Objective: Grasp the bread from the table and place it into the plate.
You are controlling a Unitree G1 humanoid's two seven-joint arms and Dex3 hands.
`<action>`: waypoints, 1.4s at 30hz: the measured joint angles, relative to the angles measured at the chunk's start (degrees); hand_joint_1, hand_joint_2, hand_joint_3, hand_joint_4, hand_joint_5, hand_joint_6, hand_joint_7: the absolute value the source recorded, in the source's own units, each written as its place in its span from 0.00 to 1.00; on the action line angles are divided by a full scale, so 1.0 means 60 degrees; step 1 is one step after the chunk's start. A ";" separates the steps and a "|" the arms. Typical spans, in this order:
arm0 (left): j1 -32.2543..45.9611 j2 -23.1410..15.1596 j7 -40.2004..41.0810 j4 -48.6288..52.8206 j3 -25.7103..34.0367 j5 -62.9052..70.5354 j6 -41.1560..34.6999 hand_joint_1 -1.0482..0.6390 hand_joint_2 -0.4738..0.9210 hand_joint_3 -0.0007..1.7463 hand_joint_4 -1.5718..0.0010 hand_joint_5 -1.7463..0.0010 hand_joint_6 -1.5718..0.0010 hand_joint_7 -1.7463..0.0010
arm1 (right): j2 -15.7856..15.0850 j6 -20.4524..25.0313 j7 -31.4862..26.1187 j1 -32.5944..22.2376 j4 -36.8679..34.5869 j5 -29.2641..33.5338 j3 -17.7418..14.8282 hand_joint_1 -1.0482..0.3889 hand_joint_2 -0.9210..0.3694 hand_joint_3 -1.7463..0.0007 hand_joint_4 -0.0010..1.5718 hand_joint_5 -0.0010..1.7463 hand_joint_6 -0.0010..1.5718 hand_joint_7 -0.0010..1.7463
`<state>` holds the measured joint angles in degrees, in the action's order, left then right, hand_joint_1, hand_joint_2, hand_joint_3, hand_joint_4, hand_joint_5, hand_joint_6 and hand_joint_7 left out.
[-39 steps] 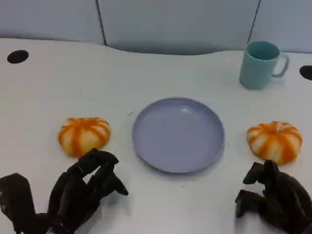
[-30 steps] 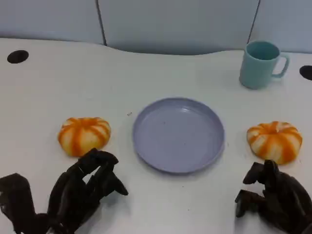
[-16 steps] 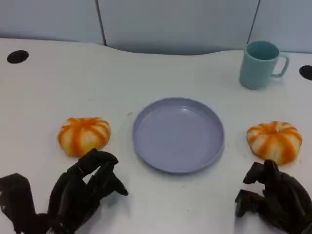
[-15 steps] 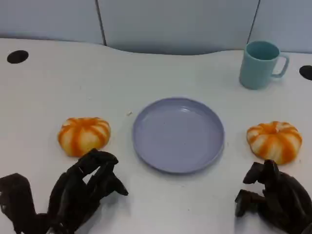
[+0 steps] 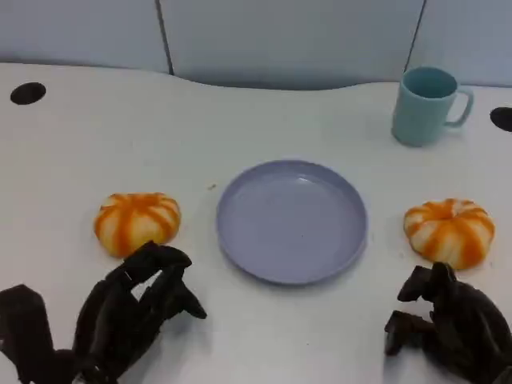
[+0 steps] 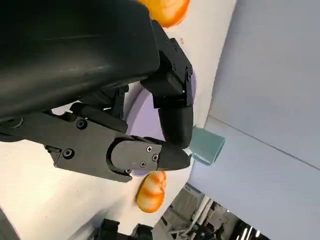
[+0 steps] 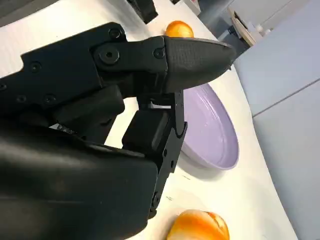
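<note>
Two breads are seen on the bench [image 5: 264,112]: the left bread [image 5: 138,222] at twelve o'clock of the left hand [image 5: 132,308], the right bread [image 5: 449,231] at twelve o'clock of the right hand [image 5: 444,324]. The plate [image 5: 291,221] lies between. Both hands are curled, nothing held.

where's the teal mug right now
In the head view, the teal mug stands upright at the table's far right, beyond the purple plate and the right-hand bread.
</note>
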<state>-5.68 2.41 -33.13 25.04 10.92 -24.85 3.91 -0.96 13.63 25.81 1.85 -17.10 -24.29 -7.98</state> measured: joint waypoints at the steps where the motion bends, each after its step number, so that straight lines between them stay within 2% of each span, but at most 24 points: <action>1: 0.0000 -0.0037 -0.0004 0.0026 -0.0023 0.0175 0.0283 0.33 1.00 0.16 0.61 0.29 0.62 0.57 | 0.0009 -0.0011 -0.0010 -0.0001 0.0003 0.0008 0.0009 0.41 0.00 0.75 0.81 0.66 0.75 0.58; 2: -0.0001 -0.0090 -0.0008 0.0077 -0.0073 0.0345 0.0633 0.33 1.00 0.15 0.61 0.35 0.62 0.64 | 0.0018 -0.0025 -0.0011 -0.0002 0.0002 0.0014 0.0017 0.40 0.00 0.75 0.81 0.65 0.75 0.58; 3: -0.0008 -0.0160 -0.0009 0.0181 -0.0136 0.0645 0.1185 0.32 1.00 0.13 0.62 0.45 0.60 0.76 | 0.0026 -0.0035 -0.0010 -0.0003 0.0001 0.0022 0.0028 0.40 0.00 0.75 0.81 0.65 0.74 0.59; 6: -0.0094 -0.0413 0.0005 0.0760 -0.0355 0.1615 0.3227 0.35 1.00 0.10 0.64 0.63 0.62 0.93 | 0.0068 -0.0101 -0.0010 -0.0003 -0.0015 0.0036 0.0058 0.40 0.00 0.77 0.81 0.65 0.75 0.58; 10: -0.0413 -0.0826 0.0268 0.1749 -0.0529 0.2825 0.6034 0.36 1.00 0.10 0.65 0.69 0.62 0.97 | 0.0081 -0.0124 -0.0007 0.0011 -0.0052 0.0033 0.0066 0.40 0.00 0.77 0.81 0.64 0.75 0.58; 11: -0.0551 -0.0895 0.0337 0.1939 -0.0542 0.2885 0.6396 0.34 1.00 0.09 0.73 0.72 0.67 0.98 | 0.0081 -0.0127 -0.0007 0.0017 -0.0063 0.0033 0.0067 0.40 0.00 0.77 0.81 0.64 0.75 0.58; 12: -0.0656 -0.1002 0.0687 0.2097 -0.0565 0.3358 0.6829 0.32 1.00 0.08 0.79 0.76 0.71 0.99 | 0.0082 -0.0126 -0.0007 0.0025 -0.0073 0.0031 0.0068 0.40 0.00 0.77 0.82 0.63 0.75 0.57; 16: -0.1158 -0.2042 0.2937 0.2106 -0.0650 0.6646 0.8159 0.28 1.00 0.06 0.87 0.82 0.78 1.00 | 0.0109 -0.0114 -0.0007 0.0069 -0.0098 0.0021 0.0075 0.39 0.00 0.77 0.82 0.63 0.77 0.56; 19: -0.1423 -0.2811 0.4824 0.1472 -0.0798 0.9080 0.8069 0.26 1.00 0.04 0.90 0.85 0.81 1.00 | 0.0123 -0.0115 -0.0007 0.0087 -0.0108 0.0022 0.0074 0.40 0.00 0.76 0.82 0.62 0.77 0.55; 22: -0.1645 -0.3568 0.6660 0.0516 -0.1265 1.1488 0.7217 0.25 1.00 0.03 0.93 0.88 0.83 1.00 | 0.0133 -0.0114 -0.0008 0.0115 -0.0142 0.0022 0.0075 0.40 0.00 0.76 0.82 0.62 0.76 0.55; 25: -0.1836 -0.4073 0.7450 -0.0217 -0.1770 1.2596 0.6162 0.22 0.99 0.02 0.94 0.89 0.86 1.00 | 0.0146 -0.0115 -0.0023 0.0122 -0.0155 0.0023 0.0069 0.39 0.00 0.76 0.83 0.63 0.77 0.55; 28: -0.1986 -0.4545 0.7492 -0.1135 -0.2487 1.4172 0.4398 0.23 0.97 0.01 0.98 0.92 0.89 1.00 | 0.0175 -0.0109 -0.0054 0.0170 -0.0194 0.0024 0.0071 0.39 0.00 0.76 0.83 0.62 0.77 0.55; 31: -0.2260 -0.4765 0.7082 -0.1370 -0.3084 1.4534 0.3423 0.25 0.93 0.00 1.00 0.97 0.93 1.00 | 0.0170 -0.0117 -0.0011 0.0186 -0.0225 0.0025 0.0065 0.40 0.00 0.75 0.83 0.62 0.77 0.55; 35: -0.2896 -0.4963 0.6170 -0.0994 -0.3935 1.4589 0.2703 0.26 0.91 0.00 1.00 1.00 0.95 1.00 | 0.0154 -0.0168 0.0008 0.0185 -0.0228 0.0051 0.0100 0.40 0.00 0.75 0.82 0.62 0.77 0.55; 42: -0.3951 -0.5058 0.5554 0.0379 -0.5058 1.4467 0.2158 0.28 0.88 0.00 1.00 1.00 0.95 1.00 | 0.0158 -0.0193 0.0084 0.0128 -0.0189 0.0015 0.0104 0.40 0.00 0.76 0.83 0.62 0.78 0.54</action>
<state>-29.39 -27.93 0.20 27.31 -19.44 61.95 16.85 -0.01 12.47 26.32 2.62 -18.24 -24.20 -7.35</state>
